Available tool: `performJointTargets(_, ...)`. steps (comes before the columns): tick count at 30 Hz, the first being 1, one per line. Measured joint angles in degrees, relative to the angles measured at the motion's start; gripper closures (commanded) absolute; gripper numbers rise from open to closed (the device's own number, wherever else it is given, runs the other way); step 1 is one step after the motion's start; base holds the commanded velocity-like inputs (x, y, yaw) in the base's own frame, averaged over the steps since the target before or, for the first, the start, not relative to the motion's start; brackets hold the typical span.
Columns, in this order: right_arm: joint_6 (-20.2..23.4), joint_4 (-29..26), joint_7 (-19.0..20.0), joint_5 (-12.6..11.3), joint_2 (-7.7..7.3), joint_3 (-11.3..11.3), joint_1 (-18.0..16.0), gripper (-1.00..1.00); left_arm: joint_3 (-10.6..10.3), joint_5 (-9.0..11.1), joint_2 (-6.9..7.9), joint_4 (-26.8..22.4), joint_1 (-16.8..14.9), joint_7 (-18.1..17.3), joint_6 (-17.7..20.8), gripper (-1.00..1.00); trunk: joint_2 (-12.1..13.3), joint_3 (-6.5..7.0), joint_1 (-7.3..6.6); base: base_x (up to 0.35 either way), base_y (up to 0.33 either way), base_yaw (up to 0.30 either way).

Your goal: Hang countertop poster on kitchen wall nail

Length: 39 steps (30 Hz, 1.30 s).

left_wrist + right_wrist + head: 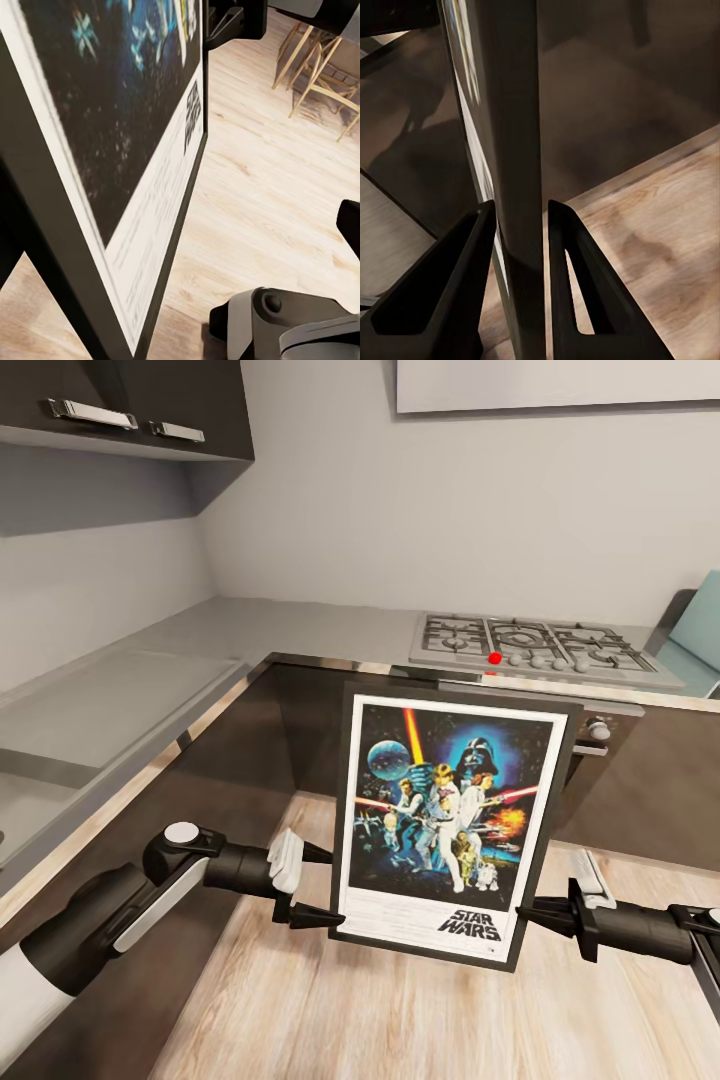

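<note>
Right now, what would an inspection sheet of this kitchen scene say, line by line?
Surface: the kitchen countertop, light grey, L-shaped, runs along the left and back walls.
Job's things: the poster is off the worktop, held upright in the air over the wood floor, picture side facing the head camera.
Clutter: nothing seen on the worktop.
End effectors: right end effector pinches the poster's right edge, one finger on each side of the frame; left end effector is at the left edge, grip unclear.
Cables: nothing seen.
Surroundings: gas hob behind the poster, upper cabinets top left, wooden chairs on the floor.
</note>
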Motion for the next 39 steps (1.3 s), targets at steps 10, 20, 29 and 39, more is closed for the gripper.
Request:
performJointTargets(10,-0.12,0.09,-0.01,0.08,-0.13,-0.01,0.18,1.0,-0.01,-0.11,0.0,0.01,0.01,-0.01,0.01,-1.0,0.0,0.0,0.0,0.0,0.0,0.0)
performJointTargets(20,-4.16,1.11,0.17,0.33,-0.7,-0.37,0.53,1.0,-0.02,0.27,1.82,-0.03,0.01,-0.05,0.2,-1.0,0.0,0.0,0.0,0.0,0.0,0.0)
performJointTargets(29,-4.78,2.67,0.34,0.14,-1.38,-7.79,0.56,1.0,-0.01,0.27,3.15,0.94,0.01,0.15,0.18,-1.0,0.0,0.0,0.0,0.0,0.0,0.0)
performJointTargets(39,-4.72,3.6,0.3,0.35,-1.36,-8.59,0.56,1.0,-0.51,0.3,3.14,5.23,0.01,3.16,-0.06,-1.0,0.0,0.0,0.0,0.0,0.0,0.0)
